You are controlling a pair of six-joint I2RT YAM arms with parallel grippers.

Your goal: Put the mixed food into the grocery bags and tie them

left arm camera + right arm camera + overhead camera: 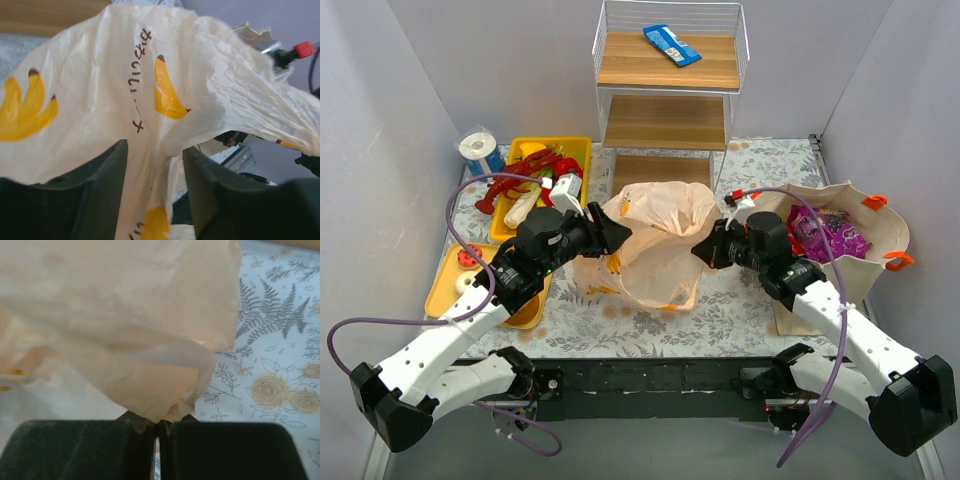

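Observation:
The thin peach plastic bag (655, 245) with yellow banana prints stands in the middle of the table, between my two grippers. My left gripper (610, 232) is at its left rim. In the left wrist view the jaws (155, 150) stand apart with loose bag film (150, 100) hanging between them. My right gripper (705, 250) is at the bag's right rim, shut on a pinch of the bag's edge (160, 412). The beige tote (880, 240) with orange handles stands at the right and holds a purple snack packet (830, 238). More food, with red peppers (535, 165), lies in a yellow tray (575, 145).
A white paper roll (480, 150) stands at the back left. A second yellow tray (450, 280) sits by the left arm. A wire and wood shelf (670, 100) stands at the back with a blue packet (670, 45) on top. Grey walls close both sides.

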